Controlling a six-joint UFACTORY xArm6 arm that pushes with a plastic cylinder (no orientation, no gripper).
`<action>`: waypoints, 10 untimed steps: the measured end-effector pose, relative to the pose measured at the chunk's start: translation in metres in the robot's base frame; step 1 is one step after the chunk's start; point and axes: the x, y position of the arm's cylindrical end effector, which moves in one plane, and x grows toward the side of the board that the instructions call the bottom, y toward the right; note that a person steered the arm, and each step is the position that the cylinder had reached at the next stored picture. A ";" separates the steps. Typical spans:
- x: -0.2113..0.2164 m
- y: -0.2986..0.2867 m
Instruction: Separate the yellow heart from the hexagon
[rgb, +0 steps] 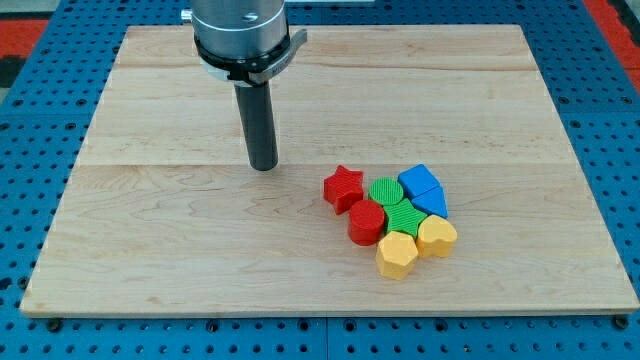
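Observation:
The yellow heart (437, 236) lies at the right end of a tight cluster at the view's lower right. The yellow hexagon (396, 255) touches its left side, slightly lower. My tip (264, 165) stands on the board up and to the left of the cluster, well apart from both yellow blocks. The nearest block to the tip is the red star (343, 187).
The cluster also holds a red cylinder-like block (367, 222), two green ribbed blocks (385, 192) (405, 217) and two blue blocks (419, 181) (430, 201). The wooden board (150, 250) rests on a blue pegboard (30, 120).

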 end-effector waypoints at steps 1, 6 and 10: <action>0.028 0.002; 0.129 0.026; 0.129 0.048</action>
